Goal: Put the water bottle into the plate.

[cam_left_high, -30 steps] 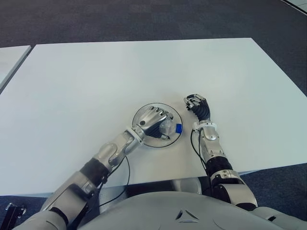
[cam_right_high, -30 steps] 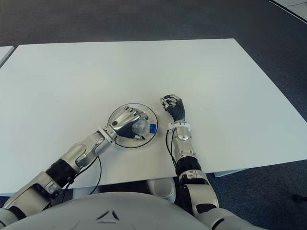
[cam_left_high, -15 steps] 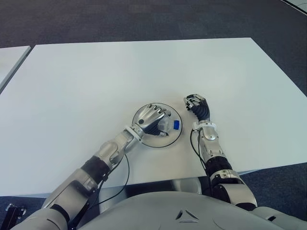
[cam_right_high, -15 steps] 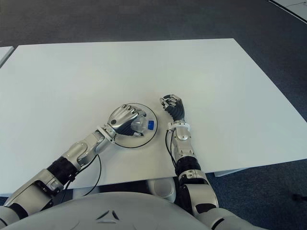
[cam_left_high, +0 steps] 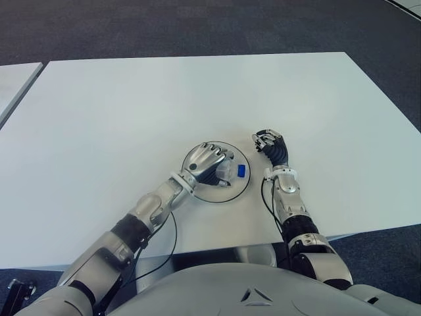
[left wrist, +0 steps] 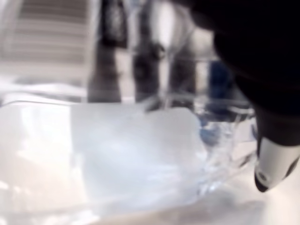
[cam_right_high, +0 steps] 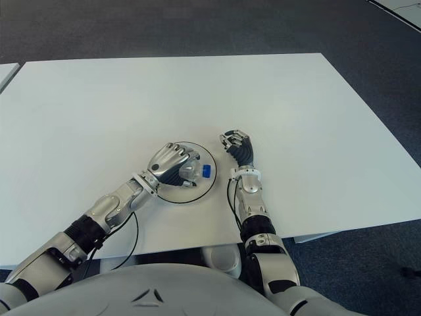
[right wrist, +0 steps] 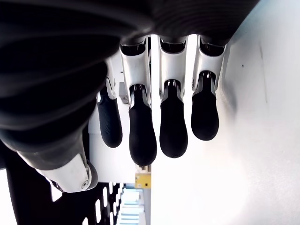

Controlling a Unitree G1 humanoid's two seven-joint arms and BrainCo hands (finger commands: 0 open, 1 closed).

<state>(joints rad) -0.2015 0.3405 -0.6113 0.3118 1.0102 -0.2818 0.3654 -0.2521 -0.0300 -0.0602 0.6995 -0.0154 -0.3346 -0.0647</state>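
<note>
A clear water bottle [cam_left_high: 230, 173] with a blue cap [cam_left_high: 241, 171] lies on its side inside the round grey plate [cam_left_high: 235, 195] near the table's front edge. My left hand [cam_left_high: 209, 163] covers the bottle from above, its fingers curled around the body, so most of the bottle is hidden. Close up in the left wrist view, the clear bottle [left wrist: 117, 154] fills the picture beside one fingertip [left wrist: 272, 164]. To the right of the plate, my right hand [cam_left_high: 268, 142] holds its fingers [right wrist: 143, 136] curled with nothing in them.
The white table [cam_left_high: 197, 92] stretches far behind the plate. Its front edge runs just below my forearms. A second table's corner [cam_left_high: 13, 79] shows at the far left, and dark carpet surrounds both.
My left hand and the bottle have shifted slightly away from the table's front edge within the plate, the blue cap moving with them. The right hand has not moved.
</note>
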